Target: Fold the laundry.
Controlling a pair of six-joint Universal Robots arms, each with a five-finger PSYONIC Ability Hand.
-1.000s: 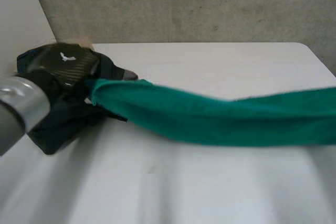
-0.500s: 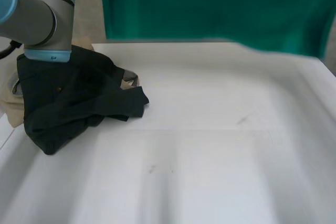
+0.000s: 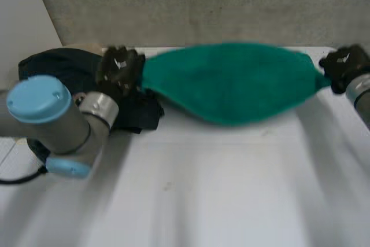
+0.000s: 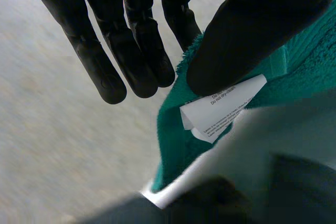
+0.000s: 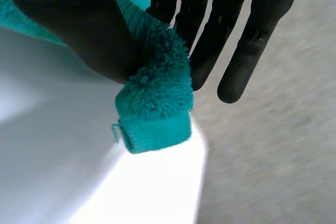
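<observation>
The green towel (image 3: 231,82) is strung out between the 2 hands above the far part of the white table (image 3: 231,195). It is slack along its upper edge and sags in the middle. I can't tell whether the low belly of it brushes the tabletop.

The left hand (image 3: 118,69) has 1 end. In its wrist view the thumb (image 4: 247,30) presses the cloth near a white care label (image 4: 220,106), the fingers (image 4: 100,61) run straight behind it, and the terry is pinched between them. The right hand (image 3: 344,65) has the other end the same way, with a thick hemmed corner (image 5: 157,114) nipped between thumb and straight fingers.

To my eye the job has barely started. No fold is in the towel; it is only spread and held by its ends. It has yet to be laid flat, doubled over and squared up. A dark garment (image 3: 58,65) lies heaped and crumpled just beside the left hand, untouched as far as folding goes.

For room, the near and middle table is bare, which leaves plenty of space to lay the towel down towards the robot. The tight spots are at the sides. The right hand sits about at the table's far right corner, so that end could slip over the edge. The left end hangs right by the dark heap and could land on it.
</observation>
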